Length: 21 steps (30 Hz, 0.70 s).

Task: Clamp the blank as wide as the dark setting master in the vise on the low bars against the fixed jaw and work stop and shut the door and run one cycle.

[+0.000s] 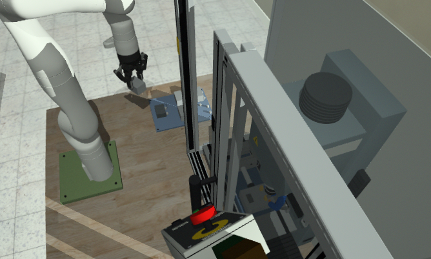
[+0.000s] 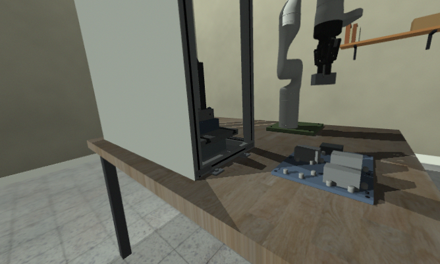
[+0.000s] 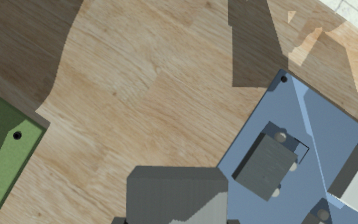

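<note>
Gripper (image 1: 135,82) (image 2: 324,70) (image 3: 176,220) fingers, partly open, are clasping a grey block (image 1: 139,85) (image 2: 323,79) (image 3: 177,192) as I'm holding it aloft from afar, well above the wooden table (image 1: 145,157) (image 2: 263,216) (image 3: 115,110). Other blocks are standing on the blue plate (image 1: 171,123) (image 2: 307,178) (image 3: 250,210) nearby, while the guard's upright posts (image 1: 191,70) (image 2: 247,71) are flanking an opening beside it.
</note>
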Tool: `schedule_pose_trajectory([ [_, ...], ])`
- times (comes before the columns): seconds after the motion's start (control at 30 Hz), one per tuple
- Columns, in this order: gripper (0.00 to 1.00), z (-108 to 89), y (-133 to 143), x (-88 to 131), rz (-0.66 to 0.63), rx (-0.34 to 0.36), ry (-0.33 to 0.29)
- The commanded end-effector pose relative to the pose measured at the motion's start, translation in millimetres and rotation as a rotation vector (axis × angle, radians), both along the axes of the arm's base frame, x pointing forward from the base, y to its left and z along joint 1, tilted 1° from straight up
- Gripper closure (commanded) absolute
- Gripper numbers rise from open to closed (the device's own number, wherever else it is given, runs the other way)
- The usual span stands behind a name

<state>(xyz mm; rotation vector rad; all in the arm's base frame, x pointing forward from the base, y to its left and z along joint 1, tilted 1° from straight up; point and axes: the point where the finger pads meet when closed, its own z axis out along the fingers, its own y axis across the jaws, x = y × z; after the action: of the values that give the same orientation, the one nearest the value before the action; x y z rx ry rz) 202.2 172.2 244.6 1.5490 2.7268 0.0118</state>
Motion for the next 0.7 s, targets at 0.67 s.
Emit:
schedule_pose_trajectory([
  [0.67,0.9,0.3,0.0,-0.1,0.232,0.001,-0.001],
])
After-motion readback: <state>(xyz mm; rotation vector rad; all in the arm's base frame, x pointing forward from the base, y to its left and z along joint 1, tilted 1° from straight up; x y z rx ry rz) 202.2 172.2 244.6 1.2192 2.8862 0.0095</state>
